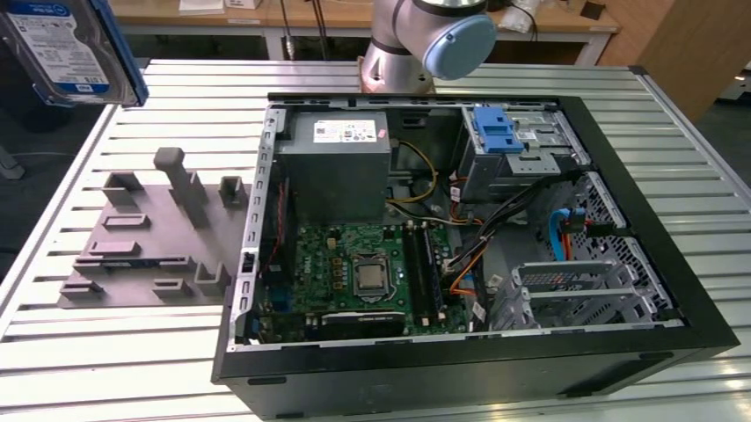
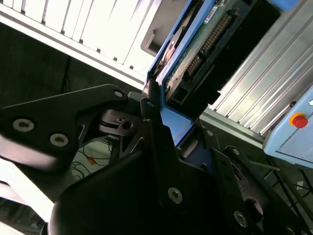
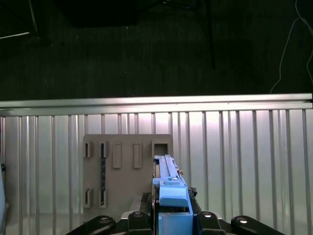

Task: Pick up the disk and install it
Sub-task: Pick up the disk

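Second wrist view: the disk (image 2: 195, 49) is pinched edgewise by the end effector (image 2: 168, 115) and held above the bench (image 2: 98, 24).

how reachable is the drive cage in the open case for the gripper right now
Probably yes: the case lies open with nothing above the drive cage. The gripper, jaws shut on the disk, sits high at the exterior view's left; only cables beside the cage crowd it.

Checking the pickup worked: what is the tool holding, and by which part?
The tool holds the disk by its blue carrier bracket, at one end.
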